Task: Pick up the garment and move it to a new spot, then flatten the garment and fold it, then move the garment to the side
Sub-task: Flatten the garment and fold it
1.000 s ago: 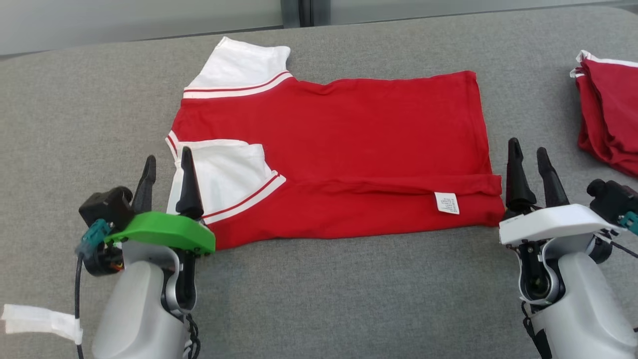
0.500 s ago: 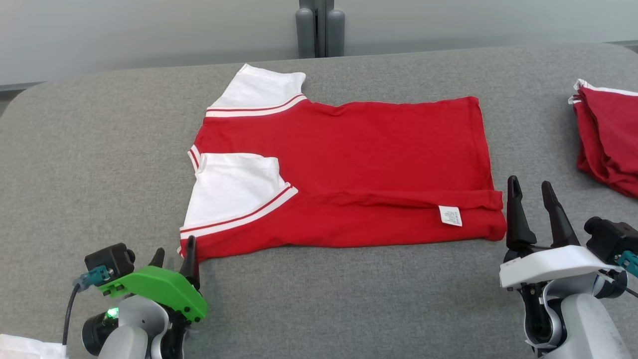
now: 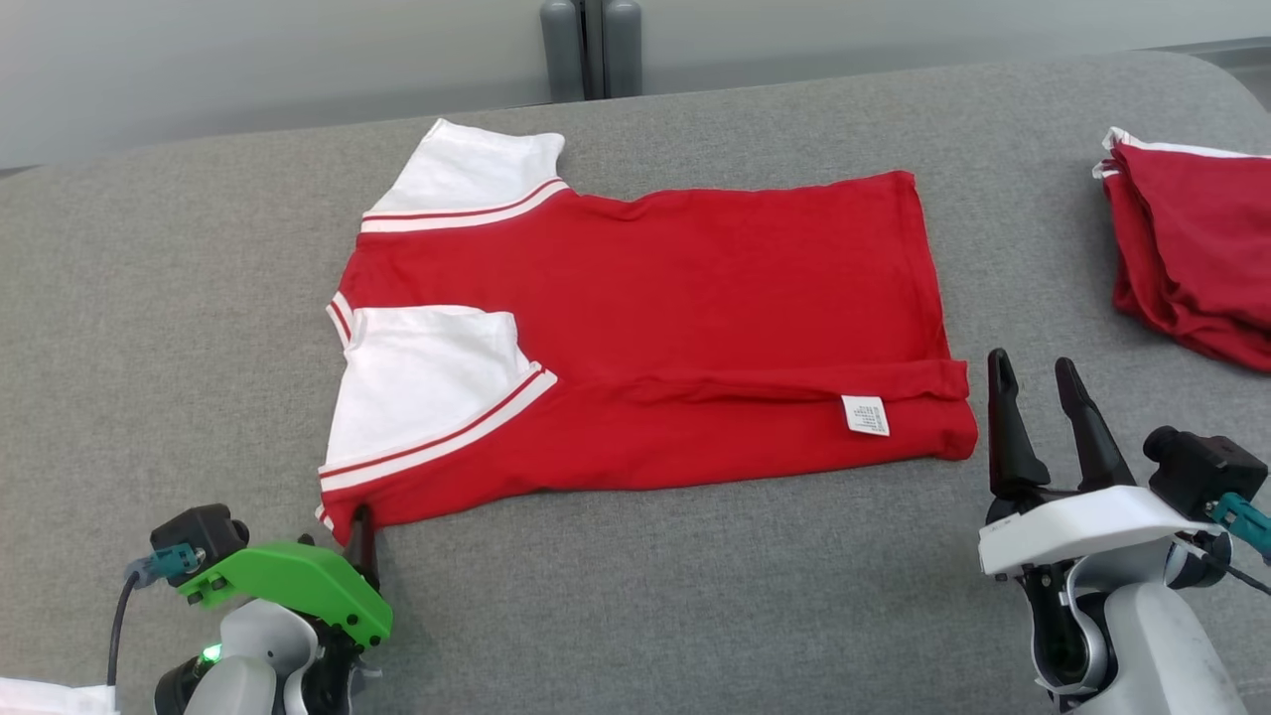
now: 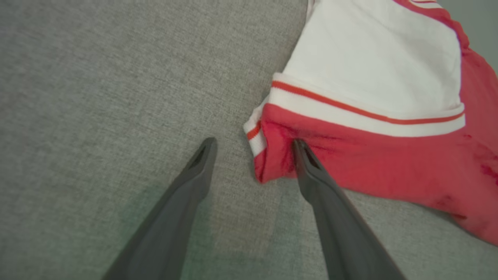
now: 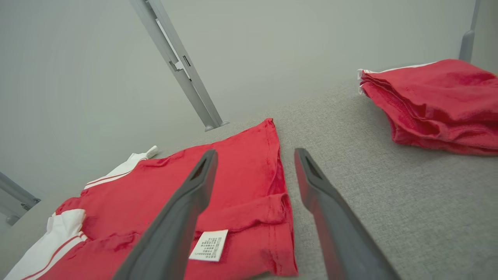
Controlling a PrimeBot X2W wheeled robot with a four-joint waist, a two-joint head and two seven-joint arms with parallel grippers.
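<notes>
Nearest us, our left hand [image 4: 253,143] is spread wide at the near left corner of the shirt [image 3: 675,328], one finger on the red hem, the other over the bare grey surface [image 3: 645,596]. Our right hand [image 3: 1031,363] is likewise released and empty, just beside the near right corner by the label [image 3: 865,414]. The shirt lies flat mid-surface, near edge folded over, with a red pile [image 3: 1192,248] well apart at the far right.

A folded red pile [image 3: 1192,248] (white-trimmed) lies on the grey surface [image 3: 149,298], grey posts [image 3: 591,45] behind.
</notes>
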